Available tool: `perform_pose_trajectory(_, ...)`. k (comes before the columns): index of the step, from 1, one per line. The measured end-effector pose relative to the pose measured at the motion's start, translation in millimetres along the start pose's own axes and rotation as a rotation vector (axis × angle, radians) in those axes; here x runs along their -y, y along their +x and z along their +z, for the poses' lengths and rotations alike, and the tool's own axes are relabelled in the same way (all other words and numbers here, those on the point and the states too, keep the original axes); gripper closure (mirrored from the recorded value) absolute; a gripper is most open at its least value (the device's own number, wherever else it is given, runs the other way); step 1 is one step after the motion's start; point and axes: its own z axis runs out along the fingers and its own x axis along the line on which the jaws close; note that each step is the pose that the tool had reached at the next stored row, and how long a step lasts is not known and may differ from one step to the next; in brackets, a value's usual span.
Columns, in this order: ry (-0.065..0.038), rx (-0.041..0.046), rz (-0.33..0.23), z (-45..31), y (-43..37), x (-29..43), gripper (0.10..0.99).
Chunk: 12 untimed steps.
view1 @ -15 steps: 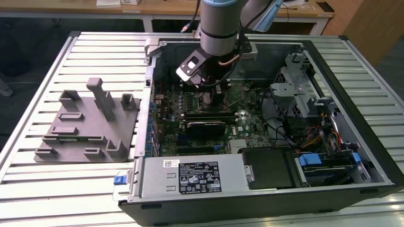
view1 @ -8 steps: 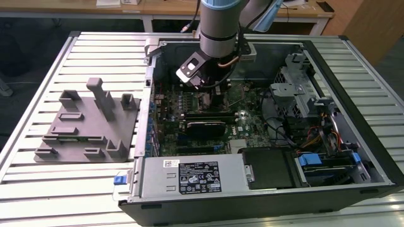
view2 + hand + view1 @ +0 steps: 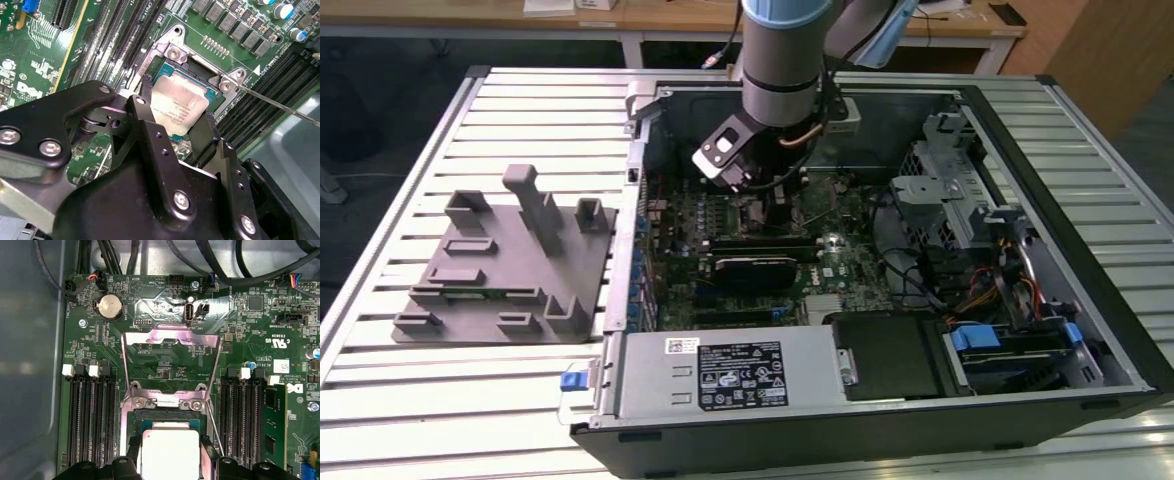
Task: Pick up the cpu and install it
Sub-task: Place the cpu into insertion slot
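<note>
Black fingers [image 3: 146, 92] of the hand [image 3: 177, 112] are being pressed against two opposite edges of the cpu [image 3: 175, 102], which is being held within the frame of the socket [image 3: 167, 50]. The load plate [image 3: 172, 337] is being seen raised at one edge of the socket, with memory slots [image 3: 92, 415] on both sides.

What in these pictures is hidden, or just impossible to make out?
- Second wrist view: the black gripper covers the near edge of the shiny silver square cpu, so I cannot tell whether it sits fully in the metal-framed socket.
- First wrist view: the picture's edge cuts off part of the cpu.
- Exterior view: the grey robot arm and the gripper stand in front of the cpu and socket.
</note>
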Motion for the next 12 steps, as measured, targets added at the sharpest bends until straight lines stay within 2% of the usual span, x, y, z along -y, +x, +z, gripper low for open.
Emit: perform_pose_trajectory(12, 0.0, 0.0001, 0.001, 2.4, 0.0, -0.6, 0.545)
